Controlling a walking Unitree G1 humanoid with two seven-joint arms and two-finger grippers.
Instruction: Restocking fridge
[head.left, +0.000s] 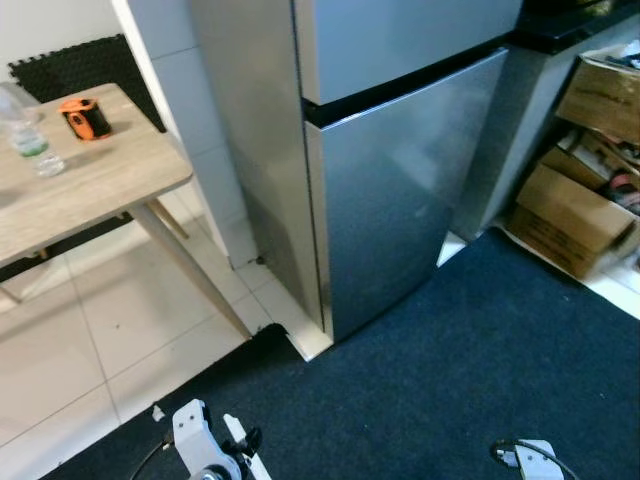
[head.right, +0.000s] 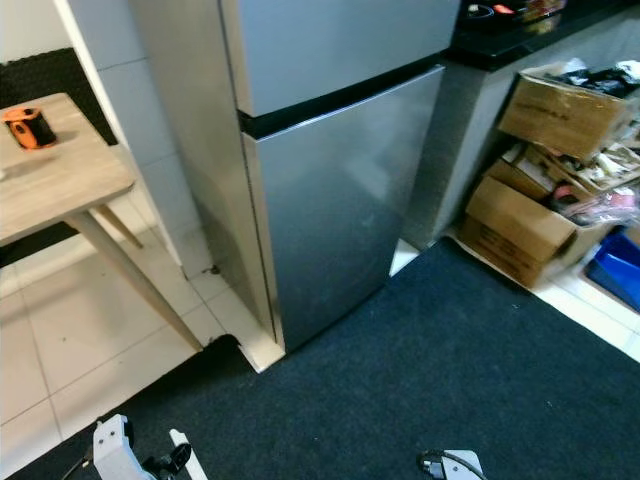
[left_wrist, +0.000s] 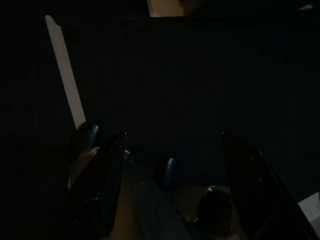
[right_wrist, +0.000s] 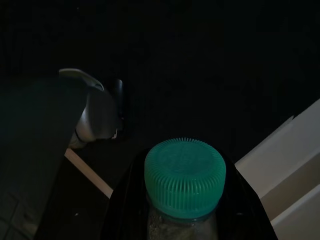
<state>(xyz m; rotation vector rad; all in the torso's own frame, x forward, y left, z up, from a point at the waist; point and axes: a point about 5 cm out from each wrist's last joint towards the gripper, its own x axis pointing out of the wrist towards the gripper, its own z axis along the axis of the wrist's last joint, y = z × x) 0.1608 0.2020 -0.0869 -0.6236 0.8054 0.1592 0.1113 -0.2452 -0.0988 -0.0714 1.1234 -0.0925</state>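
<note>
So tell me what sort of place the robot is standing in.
Most likely a home kitchen corner. A tall steel two-door fridge, both doors shut, stands beside a dark countertop, with a wooden table on tiled floor and cardboard boxes of clutter alongside.

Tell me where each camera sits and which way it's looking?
Left eye view: on the head, looking down at the closed fridge, wooden table and dark carpet.
Right eye view: beside it, sharing that scene.
Left wrist view: dark, along the open left pincer.
Right wrist view: along the right pincer holding a green-capped bottle.
</note>
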